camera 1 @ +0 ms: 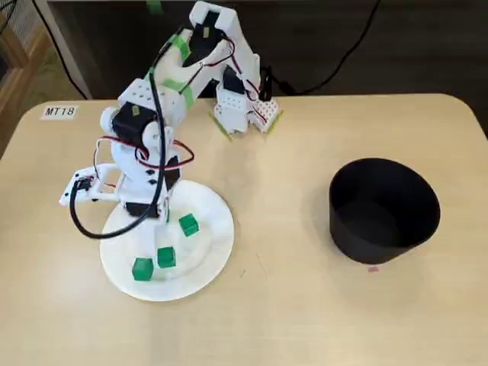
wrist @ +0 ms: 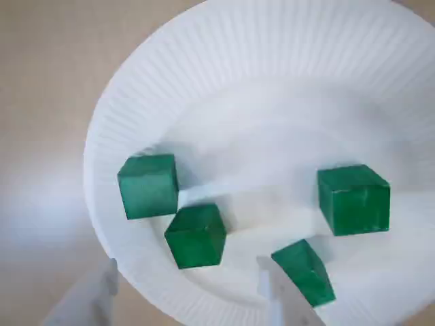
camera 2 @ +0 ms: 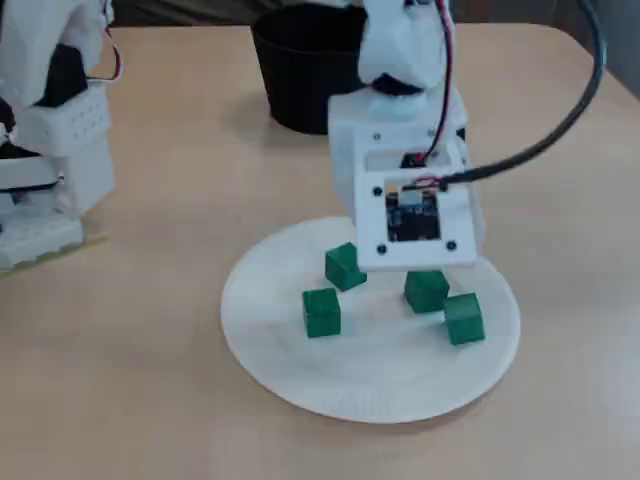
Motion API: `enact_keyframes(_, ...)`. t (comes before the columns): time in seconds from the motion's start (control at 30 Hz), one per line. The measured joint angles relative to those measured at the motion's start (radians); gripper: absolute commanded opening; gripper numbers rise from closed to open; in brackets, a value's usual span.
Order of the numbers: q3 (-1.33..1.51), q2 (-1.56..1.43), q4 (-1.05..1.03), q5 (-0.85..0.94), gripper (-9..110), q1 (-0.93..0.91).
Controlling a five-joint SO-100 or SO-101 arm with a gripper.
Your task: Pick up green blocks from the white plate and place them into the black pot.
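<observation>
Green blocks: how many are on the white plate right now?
4, all on the white plate, wrist view: left block, lower-left block beside it, right block, bottom block.

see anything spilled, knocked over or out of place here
Nothing stands out. All four green blocks sit inside the white plate, none on the table. The black pot stands upright, apart from the plate, with no blocks visible in it. The hand hangs open over the plate, holding nothing.
</observation>
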State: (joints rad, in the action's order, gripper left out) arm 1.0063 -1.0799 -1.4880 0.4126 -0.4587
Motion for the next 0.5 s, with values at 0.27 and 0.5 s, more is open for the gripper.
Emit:
enact_keyframes(0.27,-0.383,0.278,-0.098,-0.015,29,-0.006)
enact_keyframes(0.5,-0.477,0.359,-0.107,-0.034,27,-0.026)
